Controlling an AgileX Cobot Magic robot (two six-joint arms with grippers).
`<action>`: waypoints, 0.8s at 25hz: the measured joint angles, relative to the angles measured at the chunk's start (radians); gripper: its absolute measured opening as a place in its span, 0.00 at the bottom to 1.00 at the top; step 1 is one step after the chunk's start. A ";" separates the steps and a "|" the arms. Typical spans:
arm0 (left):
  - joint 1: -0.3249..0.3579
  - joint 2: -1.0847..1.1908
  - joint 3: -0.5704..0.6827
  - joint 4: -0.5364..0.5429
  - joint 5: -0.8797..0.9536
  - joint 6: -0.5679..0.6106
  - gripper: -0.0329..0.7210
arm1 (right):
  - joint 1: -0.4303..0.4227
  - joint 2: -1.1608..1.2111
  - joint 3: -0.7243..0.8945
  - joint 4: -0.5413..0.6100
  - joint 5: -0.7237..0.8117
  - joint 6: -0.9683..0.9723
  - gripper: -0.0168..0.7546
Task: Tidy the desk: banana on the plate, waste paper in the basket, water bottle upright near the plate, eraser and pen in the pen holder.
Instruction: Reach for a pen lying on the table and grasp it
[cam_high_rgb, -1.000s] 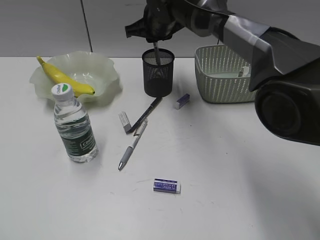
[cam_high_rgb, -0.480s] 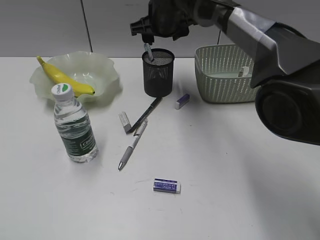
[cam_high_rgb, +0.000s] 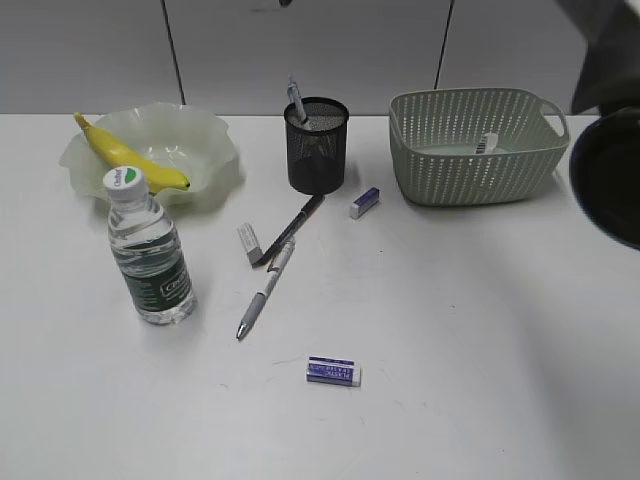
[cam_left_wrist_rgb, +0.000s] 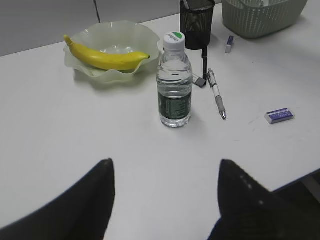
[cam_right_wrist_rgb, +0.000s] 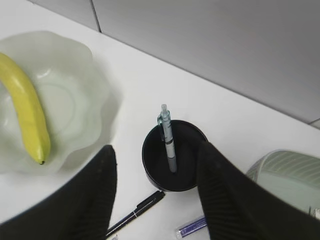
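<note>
A light-blue pen (cam_right_wrist_rgb: 167, 140) is seen standing in the black mesh pen holder (cam_high_rgb: 317, 146), above which the right gripper (cam_right_wrist_rgb: 155, 200) is held with jaws parted and empty. Beside the holder, the banana (cam_high_rgb: 128, 155) lies on the plate (cam_high_rgb: 215, 135). The left gripper (cam_left_wrist_rgb: 165, 200) is also spread, empty.

left pincer (cam_left_wrist_rgb: 162, 200): two broad black tapered fingers | right pincer (cam_right_wrist_rgb: 155, 195): black, finely ribbed fingers
</note>
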 joint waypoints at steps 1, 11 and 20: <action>0.000 0.000 0.000 0.000 0.000 0.000 0.68 | 0.001 -0.029 0.003 0.005 0.000 -0.003 0.56; 0.000 0.000 0.000 0.000 0.000 0.000 0.68 | 0.002 -0.431 0.323 -0.038 0.000 -0.023 0.46; 0.000 0.000 0.000 0.000 0.000 0.000 0.68 | 0.002 -0.951 1.000 -0.151 0.001 -0.008 0.46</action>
